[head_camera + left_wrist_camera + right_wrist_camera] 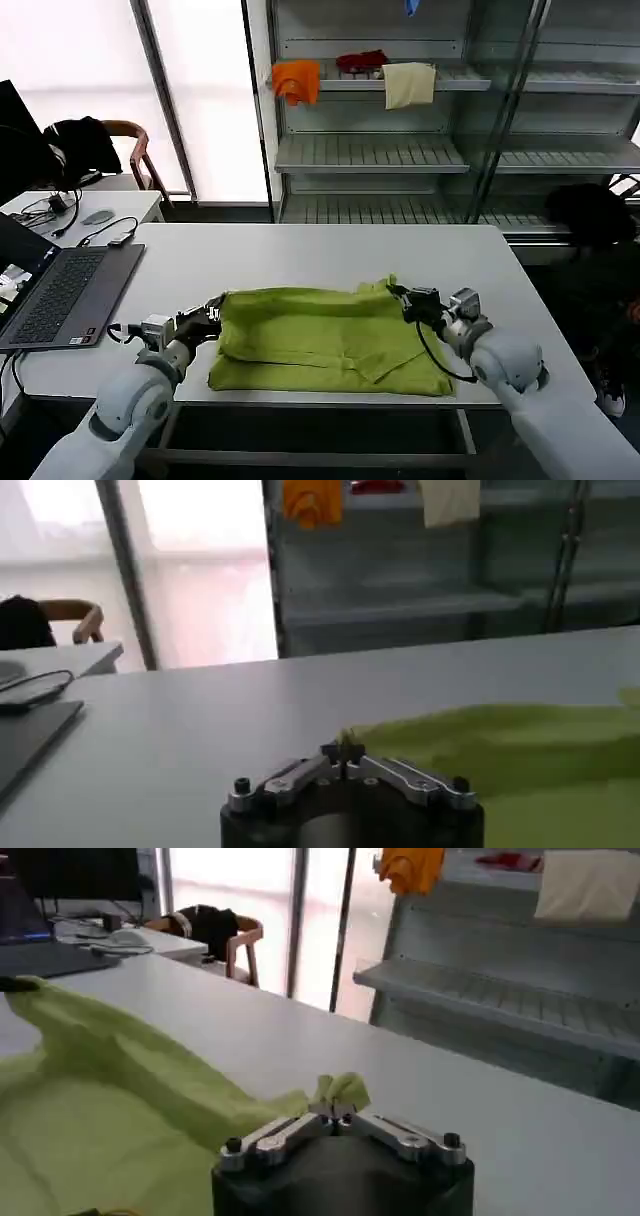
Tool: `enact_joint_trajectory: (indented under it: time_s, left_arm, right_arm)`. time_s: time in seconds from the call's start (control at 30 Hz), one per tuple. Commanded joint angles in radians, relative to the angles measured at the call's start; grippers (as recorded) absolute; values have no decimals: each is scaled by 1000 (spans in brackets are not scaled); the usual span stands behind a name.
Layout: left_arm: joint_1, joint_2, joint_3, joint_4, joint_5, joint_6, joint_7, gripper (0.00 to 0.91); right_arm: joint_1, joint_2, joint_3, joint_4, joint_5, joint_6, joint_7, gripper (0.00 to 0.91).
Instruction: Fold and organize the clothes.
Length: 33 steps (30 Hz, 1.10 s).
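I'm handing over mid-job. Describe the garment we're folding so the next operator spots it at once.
Start at the white table in front of the robot; on its near half lies the lime-green T-shirt, partly folded. The left gripper pinches its left edge and the right gripper its far right corner. The orange cloth, red cloth and cream cloth sit on the shelf behind; only the green one is on the table.

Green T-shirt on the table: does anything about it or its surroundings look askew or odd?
Nothing damaged or spilled. The green T-shirt lies partly folded but uneven on the table: rumpled edges, a loose flap at the front. The left gripper and right gripper each pinch a corner of it, so the fold looks unfinished rather than wrong.
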Motion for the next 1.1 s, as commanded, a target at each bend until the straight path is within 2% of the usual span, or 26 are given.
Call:
enact_joint_trajectory:
  time_s: [0.03,0.67,0.87,0.93,0.97,1.0,1.03,1.07,1.1]
  left_arm:
    - [130,-4,-31,-88,49,14,-92,10]
    - [182,-20,-23,-73,101,14,-85,10]
    - [193,-33,-5,-68,119,14,-84,40]
    - [195,-40,0,-63,139,14,-82,121]
    - [195,-42,2,-64,146,14,-79,574]
    - [196,-42,3,-67,149,14,-76,877]
    - [197,-42,3,-69,155,14,-76,907]
    - [197,-42,4,-75,165,14,-73,907]
    - [197,-41,4,-81,176,13,-70,907]
  right_arm:
    - [-268,-87,106,192,5,9,-13,0]
    - [-368,-113,204,235,5,9,-16,0]
    - [-369,-98,198,221,-16,21,11,0]
    - [-370,-88,198,229,-10,22,36,0]
    - [-372,-78,196,235,-10,22,56,0]
    - [-377,-73,194,243,-11,19,75,544]
    - [-381,-71,192,249,-14,18,91,867]
    - [-397,-69,186,256,-17,20,108,907]
    - [-409,-64,179,261,-22,21,131,907]
